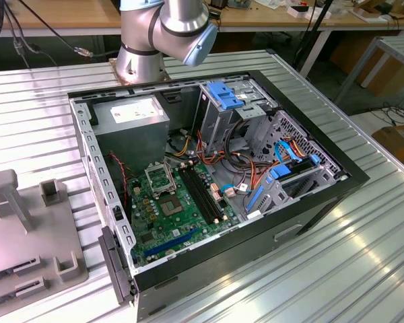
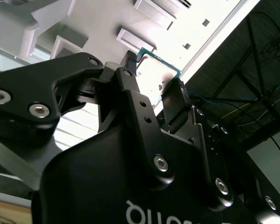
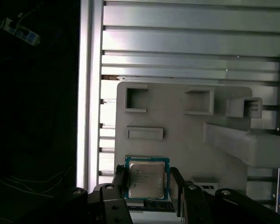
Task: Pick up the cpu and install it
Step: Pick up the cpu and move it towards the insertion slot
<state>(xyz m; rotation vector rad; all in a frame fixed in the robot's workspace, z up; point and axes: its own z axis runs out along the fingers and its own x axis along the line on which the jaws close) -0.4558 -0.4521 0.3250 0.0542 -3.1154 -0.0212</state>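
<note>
Your pincer (image 3: 148, 176) is clamped on the cpu (image 3: 147, 181) over the grey fixture (image 3: 186, 126) at the desk's (image 3: 177, 42) edge; installing in the motherboard (image 1: 163, 227) remains.

Silver-grey arm (image 1: 163, 23) w/ pale blue joint cap (image 1: 200, 46), round metal base (image 1: 138, 64). Matte black gripper (image 2: 155, 77): angular linkage plates (image 2: 37, 88), silver hex-socket screws (image 2: 161, 162) at pivots, small holes along fingers (image 2: 133, 93). White lettering (image 2: 144, 214) on body, cut off, poss. a logo.
</note>
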